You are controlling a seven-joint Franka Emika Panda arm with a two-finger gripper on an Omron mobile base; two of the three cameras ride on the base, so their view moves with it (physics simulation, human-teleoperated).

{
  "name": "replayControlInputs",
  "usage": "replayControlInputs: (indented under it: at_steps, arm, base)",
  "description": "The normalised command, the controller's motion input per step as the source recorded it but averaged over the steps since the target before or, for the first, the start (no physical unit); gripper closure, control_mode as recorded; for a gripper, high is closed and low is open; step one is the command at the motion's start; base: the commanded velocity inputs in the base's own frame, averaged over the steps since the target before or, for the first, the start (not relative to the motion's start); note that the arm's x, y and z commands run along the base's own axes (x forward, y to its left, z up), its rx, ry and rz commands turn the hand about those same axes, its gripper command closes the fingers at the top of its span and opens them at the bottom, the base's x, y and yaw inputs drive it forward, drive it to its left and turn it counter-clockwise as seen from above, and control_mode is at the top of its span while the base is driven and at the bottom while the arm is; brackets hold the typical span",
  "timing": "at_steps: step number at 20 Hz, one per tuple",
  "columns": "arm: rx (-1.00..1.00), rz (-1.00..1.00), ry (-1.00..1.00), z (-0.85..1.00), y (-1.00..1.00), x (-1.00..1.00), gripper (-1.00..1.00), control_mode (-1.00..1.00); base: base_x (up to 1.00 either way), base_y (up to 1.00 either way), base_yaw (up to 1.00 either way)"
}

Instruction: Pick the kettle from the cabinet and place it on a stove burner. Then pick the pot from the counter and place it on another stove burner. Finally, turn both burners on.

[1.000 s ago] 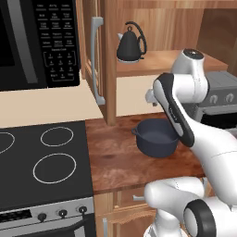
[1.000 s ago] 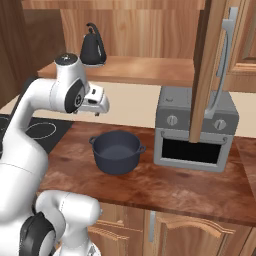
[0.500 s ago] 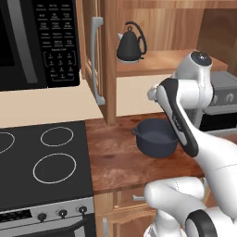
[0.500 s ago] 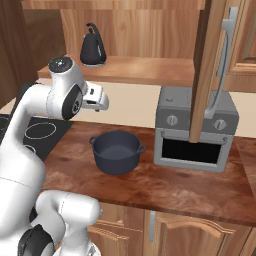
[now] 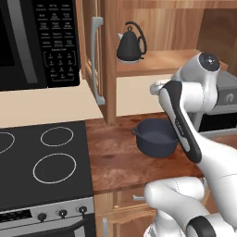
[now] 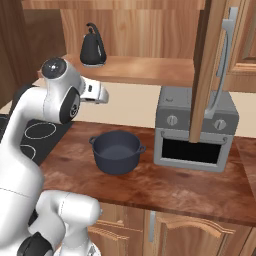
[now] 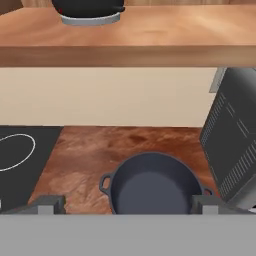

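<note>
- The kettle (image 5: 129,43) stands upright on the wooden shelf of the open cabinet (image 5: 109,60), untouched, so the first pick is not yet made.
- The gripper (image 6: 102,94) hangs in the air below the shelf's front edge and above the counter (image 6: 165,185), well short of the kettle. Its two fingertips (image 7: 47,204) stand far apart with nothing between them.
- The pot (image 6: 116,151) sits on the counter, between the cooktop (image 5: 28,180) and a grey toaster oven (image 6: 194,131). From the hand view it lies straight ahead and below.
- None of the cooktop's white rings carries anything; the small stove burner (image 5: 56,136) is bare.
- The knobs (image 5: 61,214) along the stove front are too small to read a setting.
- My judgement: the task is at its very start. Left to do are reaching up to the kettle, carrying it to a burner, moving the pot to another, and turning both burners on.
</note>
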Motion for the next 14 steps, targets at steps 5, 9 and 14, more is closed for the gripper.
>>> replayControlInputs:
  at_steps: [5, 9, 14]
  arm:
    - [-0.02, 0.00, -0.18, 0.29, -0.02, 0.00, -1.00, -1.00]
    - [0.00, 0.00, -0.15, 0.30, -0.03, 0.00, -1.00, -1.00]
    - [-0.01, 0.00, -0.14, 0.31, 0.00, 0.00, -1.00, -1.00]
  base:
    - [0.00, 0.00, 0.00]
    - [0.00, 0.00, 0.00]
    - [0.00, 0.00, 0.00]
